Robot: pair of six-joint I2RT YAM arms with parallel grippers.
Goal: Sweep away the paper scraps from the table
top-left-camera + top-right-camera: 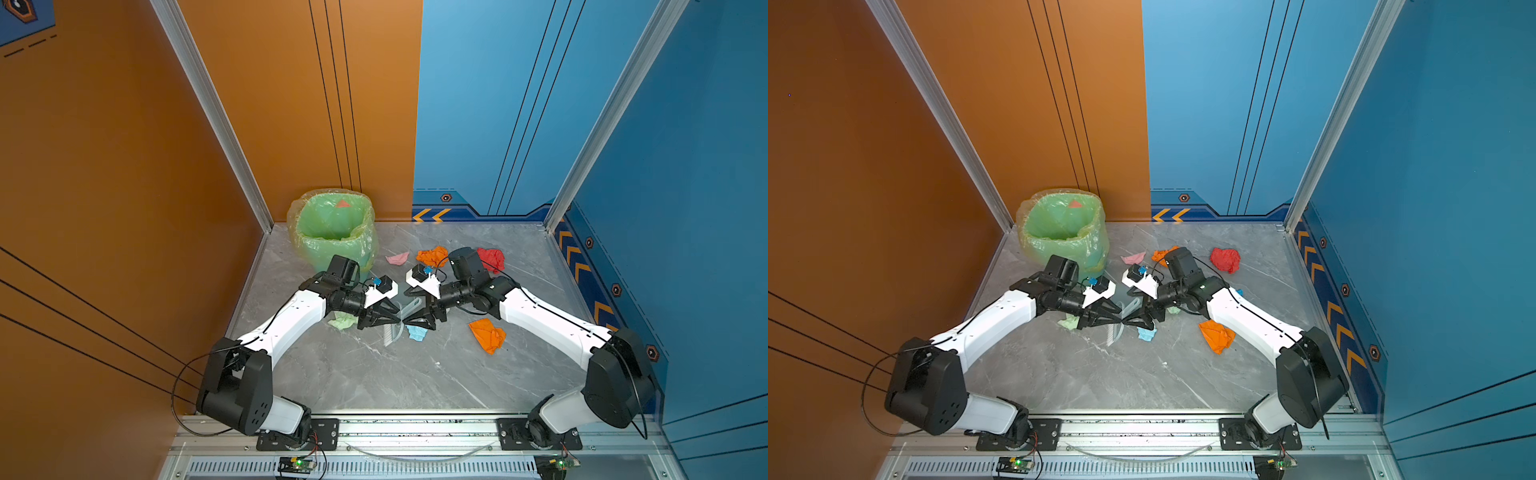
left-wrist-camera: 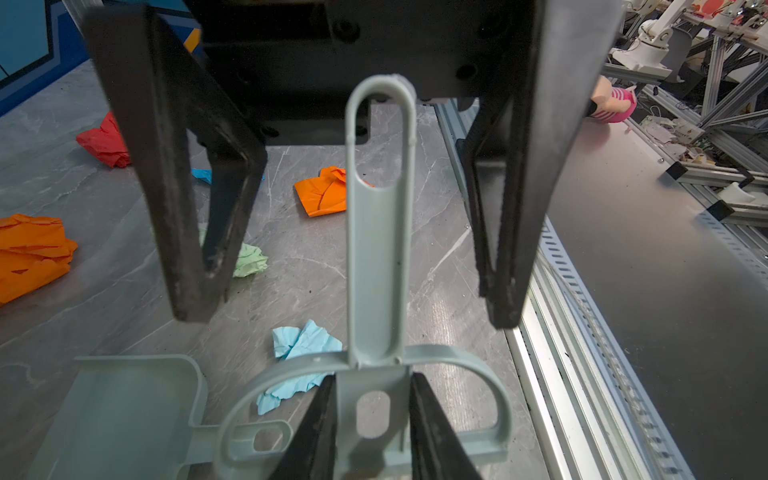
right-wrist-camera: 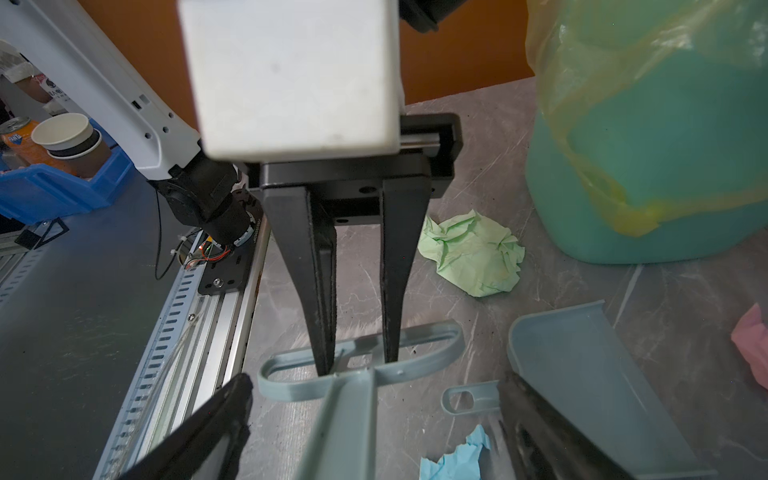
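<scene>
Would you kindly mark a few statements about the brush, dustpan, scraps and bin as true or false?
1. The left gripper is shut on the brush. True.
2. The right gripper's fingers clamp the brush handle. False: they stand open on either side of it.
3. The dustpan is lifted off the table. False: it lies on the table, unheld.
4. Two orange scraps lie on the table. True.
5. The bin stands against the blue wall. False: it stands by the orange wall.
</scene>
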